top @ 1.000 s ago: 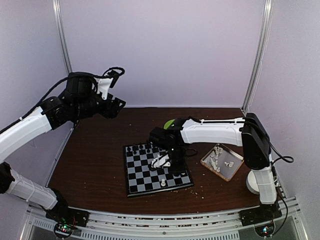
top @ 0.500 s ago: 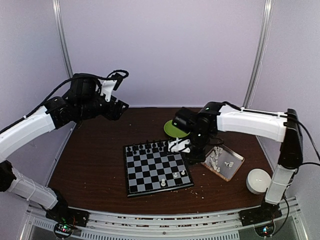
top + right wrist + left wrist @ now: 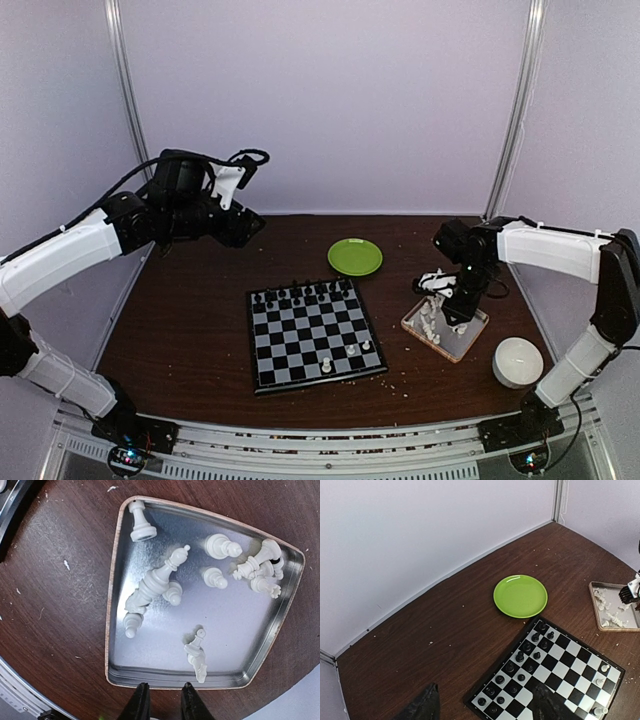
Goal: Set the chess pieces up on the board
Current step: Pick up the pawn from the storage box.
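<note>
Now: L arm high and open, R arm over the tray

L gripper (image 3: 248, 228) hangs high above the far-left corner of the table (image 3: 190, 320), well apart from everything on it. Its wrist cam shows two dark fingers (image 3: 420, 707) spread wide w/ nothing between them. It is open and empty, looking down at the plate and board.

Board (image 3: 315, 335) lies flat mid-table, turned a bit askew to the table edge. Black pcs (image 3: 300, 295) stand upright along its far edge, roughly two rows. Three white pcs (image 3: 352, 351) stand on it, all by the near-right corner. One is on the near row and two are just beside each other closer to the right edge.

Green plate (image 3: 355, 256) sits behind the board's far-right corner, near it but apart.

R gripper (image 3: 434, 283) points down over the right part of the tray (image 3: 455, 355). The tray sits right of the board, not touching it. On the R wrist cam the fingertips (image 3: 140, 702) show at the bottom edge, by the tray rim. They are close together w/ a slim gap and nothing in it, so barely open and holding nothing.

Other white pcs lie loose in the tray, most on their sides, several touching in small clusters. Exact count is hard to tell.

White bowl (image 3: 518, 360) sits right of the tray, near the table's near-right corner.
</note>
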Robot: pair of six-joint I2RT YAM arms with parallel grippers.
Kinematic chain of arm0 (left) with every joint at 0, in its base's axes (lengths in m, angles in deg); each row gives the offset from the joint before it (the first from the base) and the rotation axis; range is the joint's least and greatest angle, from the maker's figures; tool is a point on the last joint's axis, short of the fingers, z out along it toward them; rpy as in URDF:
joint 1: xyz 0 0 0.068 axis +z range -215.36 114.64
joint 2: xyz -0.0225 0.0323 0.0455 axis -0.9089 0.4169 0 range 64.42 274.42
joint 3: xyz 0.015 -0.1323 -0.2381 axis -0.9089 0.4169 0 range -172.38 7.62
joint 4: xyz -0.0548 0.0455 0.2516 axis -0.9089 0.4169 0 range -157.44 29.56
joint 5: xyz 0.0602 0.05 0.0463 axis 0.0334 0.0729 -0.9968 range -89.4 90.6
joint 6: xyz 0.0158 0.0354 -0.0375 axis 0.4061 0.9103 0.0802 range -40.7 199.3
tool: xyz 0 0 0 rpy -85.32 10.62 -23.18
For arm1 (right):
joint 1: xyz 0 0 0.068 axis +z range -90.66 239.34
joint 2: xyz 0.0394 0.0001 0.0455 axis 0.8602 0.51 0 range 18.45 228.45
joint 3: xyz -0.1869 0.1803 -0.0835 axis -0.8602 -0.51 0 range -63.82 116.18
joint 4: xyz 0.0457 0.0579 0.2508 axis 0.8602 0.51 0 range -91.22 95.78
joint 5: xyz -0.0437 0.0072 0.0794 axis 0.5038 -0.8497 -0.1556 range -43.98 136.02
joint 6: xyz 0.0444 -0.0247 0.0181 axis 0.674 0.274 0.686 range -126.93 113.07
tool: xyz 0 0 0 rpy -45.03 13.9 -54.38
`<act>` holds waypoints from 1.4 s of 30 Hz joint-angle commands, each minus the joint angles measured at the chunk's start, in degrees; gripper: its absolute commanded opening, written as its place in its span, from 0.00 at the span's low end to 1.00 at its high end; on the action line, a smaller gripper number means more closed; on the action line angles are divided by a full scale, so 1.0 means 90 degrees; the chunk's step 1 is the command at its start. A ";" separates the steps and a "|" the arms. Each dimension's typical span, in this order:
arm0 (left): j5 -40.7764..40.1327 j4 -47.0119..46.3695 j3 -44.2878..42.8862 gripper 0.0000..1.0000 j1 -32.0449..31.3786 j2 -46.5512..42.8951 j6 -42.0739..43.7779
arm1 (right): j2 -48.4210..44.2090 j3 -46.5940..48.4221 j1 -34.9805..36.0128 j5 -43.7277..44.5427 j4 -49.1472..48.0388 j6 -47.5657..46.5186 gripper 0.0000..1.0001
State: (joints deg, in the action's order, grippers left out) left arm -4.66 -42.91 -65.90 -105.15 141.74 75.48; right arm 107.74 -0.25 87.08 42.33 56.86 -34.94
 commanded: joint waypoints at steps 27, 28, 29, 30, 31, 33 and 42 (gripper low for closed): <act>0.0186 -0.0050 -0.0250 0.64 0.0036 0.0163 -0.0079 | 0.0782 -0.0306 -0.0726 -0.0006 -0.0660 -0.0001 0.32; 0.0191 -0.0050 -0.0250 0.64 0.0036 0.0173 -0.0083 | 0.0831 -0.0274 -0.0728 -0.0017 -0.0654 0.0005 0.33; 0.0193 -0.0043 -0.0250 0.64 0.0036 0.0177 -0.0080 | 0.0913 -0.0239 -0.0737 -0.0020 -0.0656 0.0006 0.33; 0.0193 -0.0041 -0.0256 0.64 0.0036 0.0181 -0.0081 | 0.0964 -0.0208 -0.0722 -0.0013 -0.0658 0.0020 0.33; 0.0193 -0.0041 -0.0259 0.64 0.0036 0.0187 -0.0078 | 0.1008 -0.0188 -0.0722 -0.0007 -0.0662 0.0030 0.33; 0.0187 -0.0036 -0.0259 0.64 0.0036 0.0196 -0.0076 | 0.1102 -0.0146 -0.0722 -0.0002 -0.0679 0.0045 0.32; 0.0217 -0.0021 -0.0274 0.64 0.0032 0.0219 -0.0067 | 0.1310 -0.0066 -0.0722 -0.0120 -0.0698 0.0094 0.32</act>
State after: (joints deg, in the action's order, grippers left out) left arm -3.44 -42.73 -66.34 -105.15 143.21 75.29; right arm 118.69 -2.42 80.72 42.42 50.94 -34.77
